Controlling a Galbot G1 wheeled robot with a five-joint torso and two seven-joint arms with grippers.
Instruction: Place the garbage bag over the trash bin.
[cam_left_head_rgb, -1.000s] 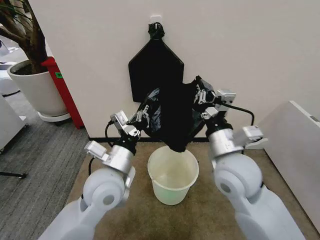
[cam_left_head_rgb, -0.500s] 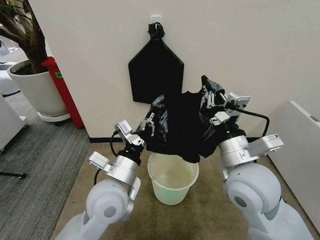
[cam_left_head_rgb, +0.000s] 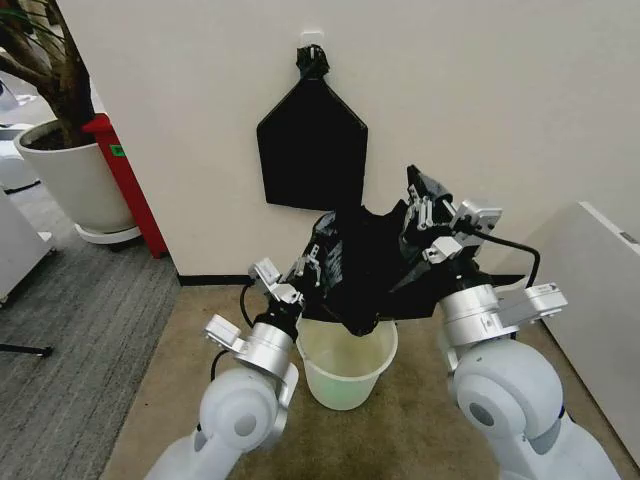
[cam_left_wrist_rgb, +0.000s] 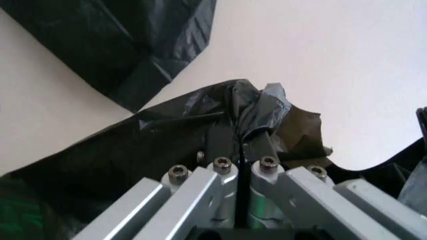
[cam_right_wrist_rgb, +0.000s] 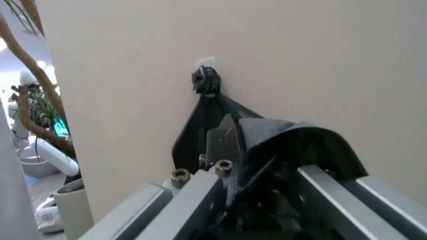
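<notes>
The garbage bag (cam_left_head_rgb: 362, 268) hangs stretched directly above the trash bin (cam_left_head_rgb: 345, 364), its lowest fold just over the rim. Left gripper (cam_left_head_rgb: 312, 262) pinches its left edge; right gripper (cam_left_head_rgb: 424, 215) clamps the right edge, higher.

Brown carpet floor (cam_left_head_rgb: 420, 420) under the trash bin (cam_left_head_rgb: 345, 370).

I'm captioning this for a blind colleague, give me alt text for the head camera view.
Both grippers, left and right, hold a rumpled black garbage bag stretched just above a cream trash bin on the floor by a white wall.
</notes>
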